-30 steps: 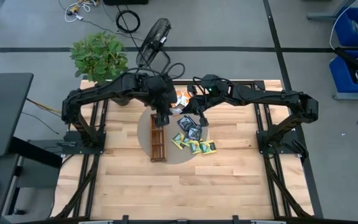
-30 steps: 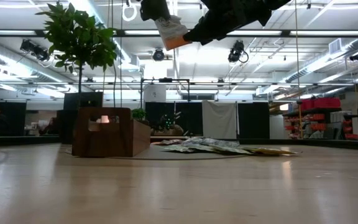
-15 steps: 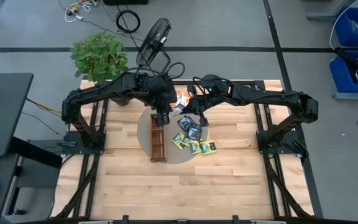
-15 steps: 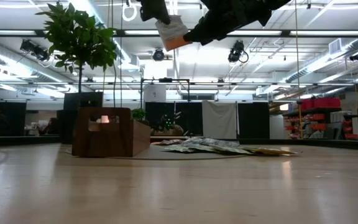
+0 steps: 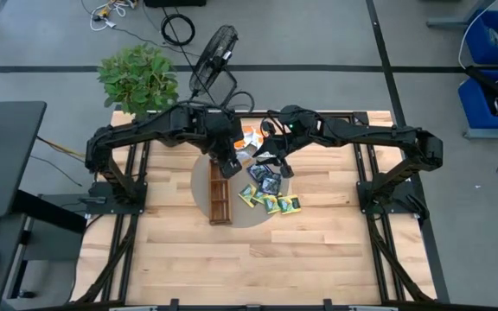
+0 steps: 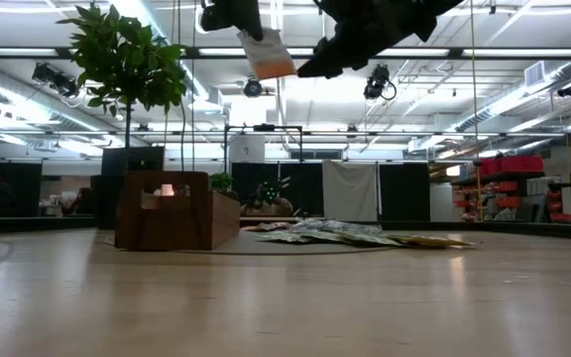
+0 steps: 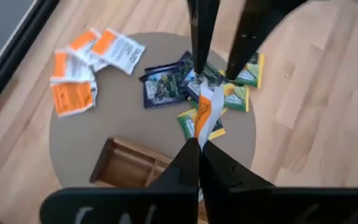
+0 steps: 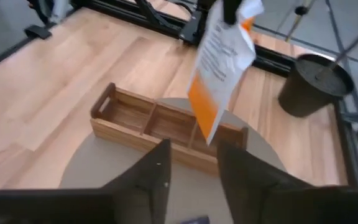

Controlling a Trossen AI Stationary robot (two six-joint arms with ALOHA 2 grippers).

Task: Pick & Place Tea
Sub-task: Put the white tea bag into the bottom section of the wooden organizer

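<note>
Left hand (image 7: 199,144) pinches orange-and-white sachet (image 6: 269,55) high over wooden tray (image 8: 160,127) — right hand (image 8: 190,160) open alongside, empty.

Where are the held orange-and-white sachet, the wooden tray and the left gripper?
held orange-and-white sachet (image 8: 221,62): right wrist view, middle of its printed face.
wooden tray (image 8: 132,116): right wrist view, floor of a middle compartment.
left gripper (image 7: 199,144): left wrist view, where the shut fingertips pinch the sachet.
</note>
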